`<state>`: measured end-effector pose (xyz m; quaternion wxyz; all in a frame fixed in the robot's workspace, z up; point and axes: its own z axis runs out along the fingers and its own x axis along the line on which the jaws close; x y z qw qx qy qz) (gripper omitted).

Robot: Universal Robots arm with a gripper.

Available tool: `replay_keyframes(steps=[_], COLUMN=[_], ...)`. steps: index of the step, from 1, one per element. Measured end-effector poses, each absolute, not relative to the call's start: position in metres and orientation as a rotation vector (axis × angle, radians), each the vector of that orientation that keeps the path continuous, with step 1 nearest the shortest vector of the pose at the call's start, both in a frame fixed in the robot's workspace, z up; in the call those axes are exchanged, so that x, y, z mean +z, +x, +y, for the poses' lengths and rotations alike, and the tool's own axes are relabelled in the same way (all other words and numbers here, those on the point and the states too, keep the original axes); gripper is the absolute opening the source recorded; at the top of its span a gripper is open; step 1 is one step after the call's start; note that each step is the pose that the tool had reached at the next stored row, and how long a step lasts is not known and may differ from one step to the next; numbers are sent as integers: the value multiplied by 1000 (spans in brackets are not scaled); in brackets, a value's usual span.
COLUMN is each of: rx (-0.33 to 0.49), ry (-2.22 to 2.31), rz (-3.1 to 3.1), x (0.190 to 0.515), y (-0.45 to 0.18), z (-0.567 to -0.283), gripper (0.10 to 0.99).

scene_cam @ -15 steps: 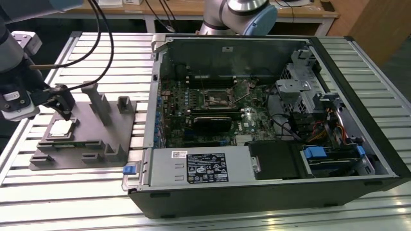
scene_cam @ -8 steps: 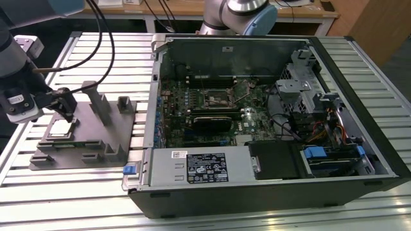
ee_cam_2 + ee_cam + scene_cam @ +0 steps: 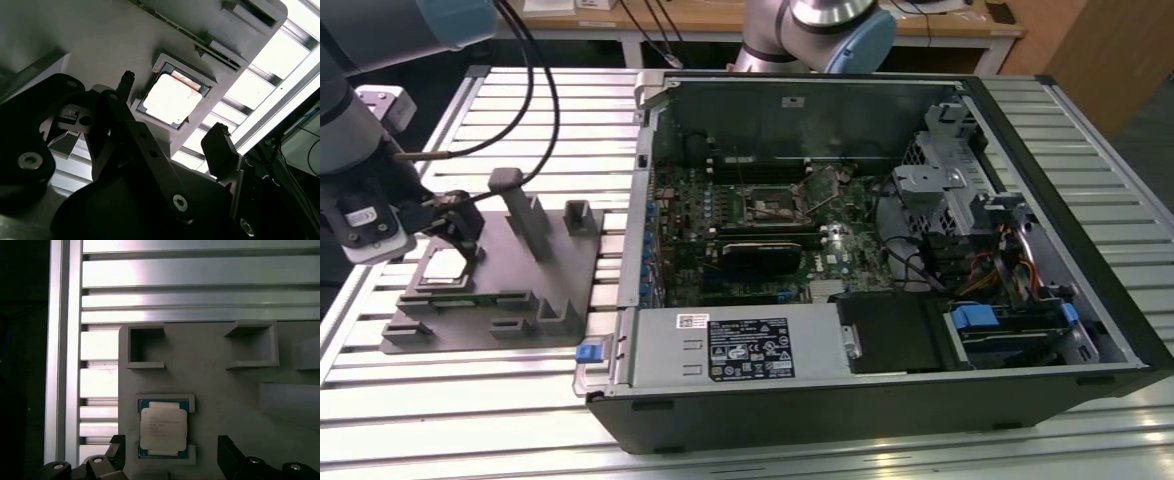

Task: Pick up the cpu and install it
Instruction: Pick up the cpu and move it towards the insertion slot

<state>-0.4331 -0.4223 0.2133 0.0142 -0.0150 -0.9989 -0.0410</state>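
Observation:
The cpu point(image 3: 446, 266) lies flat in a square recess of the grey plastic tray point(image 3: 520, 295), at the exterior view's left. It is a small square chip with a pale silver top. My gripper point(image 3: 458, 238) hangs just above it, open. In the first wrist view the cpu point(image 3: 163, 428) sits between my two black fingertips point(image 3: 116, 446), which stand wide apart on either side of it. The second wrist view shows the same: the cpu point(image 3: 172, 99) in its pocket, with my fingers point(image 3: 220, 146) spread around it and not touching. The motherboard socket point(image 3: 766, 205) lies inside the open computer case.
The open black computer case point(image 3: 881, 250) takes up the exterior view's right half, with cables and drive bays inside. Upright posts point(image 3: 523, 205) rise from the tray beside my gripper. My own arm's base point(image 3: 821, 30) stands behind the case. Everything rests on a slatted aluminium table point(image 3: 480, 400).

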Motion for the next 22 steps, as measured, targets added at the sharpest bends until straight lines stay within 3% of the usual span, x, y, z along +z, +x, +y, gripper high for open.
replay_keyframes(steps=[16, 18, 19, 22], rx=[-128, -127, -127, -128], ry=[-47, -47, -47, -47], rz=[-3110, -3110, -3110, -3110], x=[194, 192, 191, 189], y=[-439, -441, -442, -442], z=[-418, -417, -417, -416], gripper=[820, 808, 737, 737])
